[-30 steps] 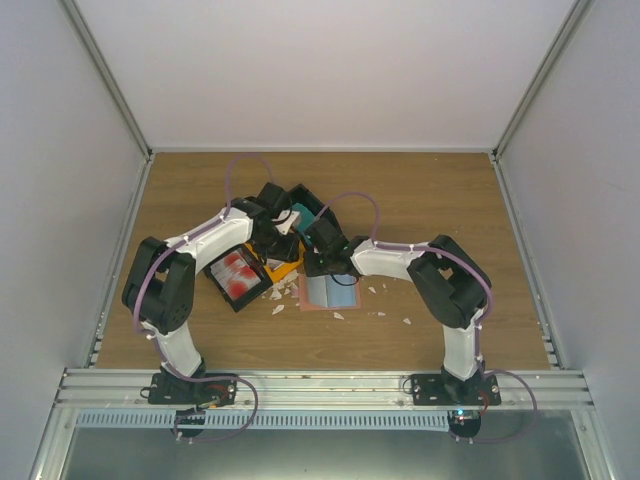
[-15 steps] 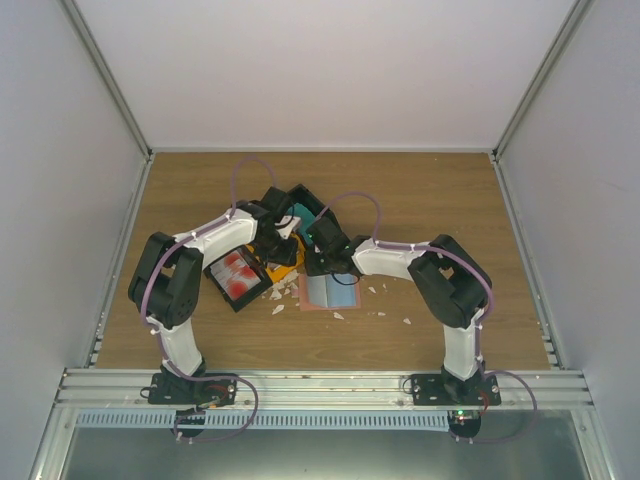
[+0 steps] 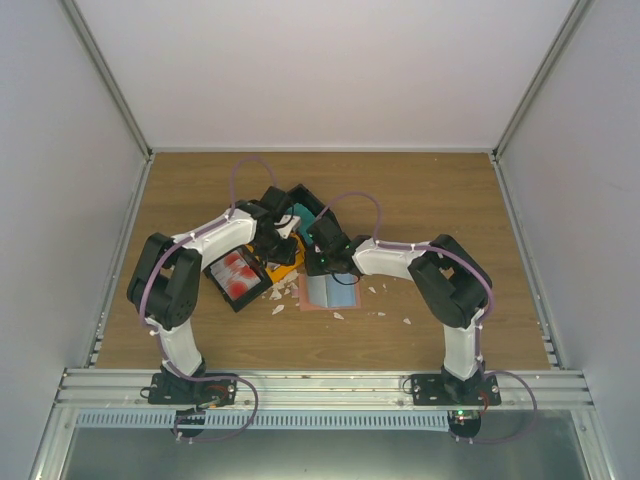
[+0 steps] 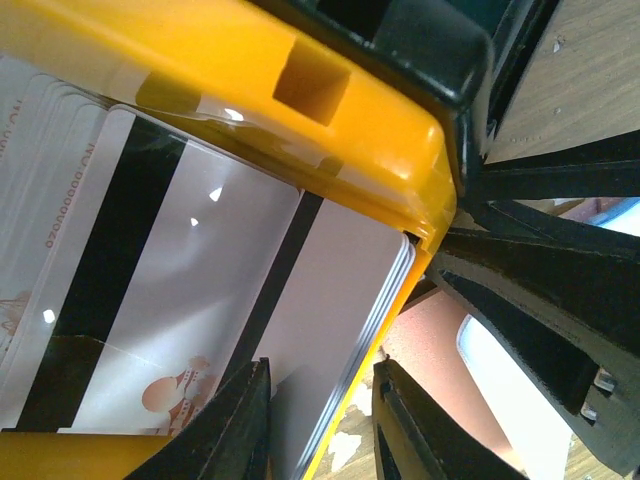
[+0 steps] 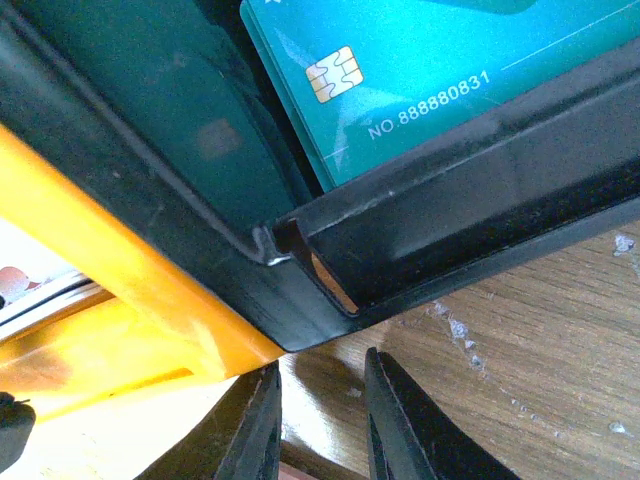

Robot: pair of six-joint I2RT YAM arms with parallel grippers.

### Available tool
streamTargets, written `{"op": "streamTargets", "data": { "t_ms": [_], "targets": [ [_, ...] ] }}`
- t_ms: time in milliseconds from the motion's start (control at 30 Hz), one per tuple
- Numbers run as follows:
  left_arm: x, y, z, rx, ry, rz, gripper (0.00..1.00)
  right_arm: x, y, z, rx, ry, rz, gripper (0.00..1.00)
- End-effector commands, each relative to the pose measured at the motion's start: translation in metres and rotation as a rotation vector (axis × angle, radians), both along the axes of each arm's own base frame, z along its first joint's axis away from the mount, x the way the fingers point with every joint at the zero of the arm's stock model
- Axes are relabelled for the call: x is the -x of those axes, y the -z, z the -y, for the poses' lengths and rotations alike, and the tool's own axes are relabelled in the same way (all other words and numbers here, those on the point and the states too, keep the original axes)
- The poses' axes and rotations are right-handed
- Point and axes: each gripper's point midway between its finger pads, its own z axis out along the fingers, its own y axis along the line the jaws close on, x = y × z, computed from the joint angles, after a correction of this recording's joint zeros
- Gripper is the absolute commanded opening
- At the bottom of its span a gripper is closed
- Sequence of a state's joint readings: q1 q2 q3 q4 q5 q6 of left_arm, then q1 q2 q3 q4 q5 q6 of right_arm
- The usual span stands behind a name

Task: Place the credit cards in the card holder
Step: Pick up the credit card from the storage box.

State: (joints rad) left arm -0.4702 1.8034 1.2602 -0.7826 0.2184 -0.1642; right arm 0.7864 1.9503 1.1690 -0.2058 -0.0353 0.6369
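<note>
A stack of white credit cards [image 4: 200, 300] with black stripes lies in the orange part of the tray [image 4: 300, 130]. My left gripper [image 4: 320, 420] is low over the tray middle [image 3: 283, 255], open. Its fingers [image 4: 245, 420] straddle the stack's edge and the orange rim, and a gap still shows. Teal credit cards [image 5: 430, 60] sit in the black compartment. My right gripper [image 5: 322, 420] is open just off that compartment's corner [image 3: 315, 240], with bare wood between its fingers. The card holder [image 3: 330, 292] lies open on the table, salmon with light blue inside, also in the left wrist view [image 4: 430, 340].
The black-and-orange tray [image 3: 285, 272] also holds red-and-white cards [image 3: 237, 275] in its near-left black compartment. Small white paper scraps [image 3: 380, 312] are scattered near the card holder. The two wrists are close together over the tray. White walls enclose the table.
The left arm has stayed roughly in place over the tray and its fingers have narrowed around the white card stack's edge. The right arm has stayed put.
</note>
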Motion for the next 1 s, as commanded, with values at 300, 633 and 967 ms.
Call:
{"op": "streamTargets", "data": {
  "t_ms": [300,633,967],
  "targets": [
    [0.0084,-0.0112,-0.0006,0.007,0.011,0.007,0.27,-0.0013,-0.0015,0.0019,-0.017,0.011,0.001,0.25],
    [0.0084,-0.0162,0.0008,0.023,-0.006,0.011,0.25,-0.0007,-0.0002,0.0000,-0.020,0.004,-0.005,0.25],
    [0.0087,-0.0176,0.0016,0.030,-0.009,0.012,0.19,-0.0013,-0.0020,-0.0003,-0.022,0.003,-0.001,0.25]
  ]
}}
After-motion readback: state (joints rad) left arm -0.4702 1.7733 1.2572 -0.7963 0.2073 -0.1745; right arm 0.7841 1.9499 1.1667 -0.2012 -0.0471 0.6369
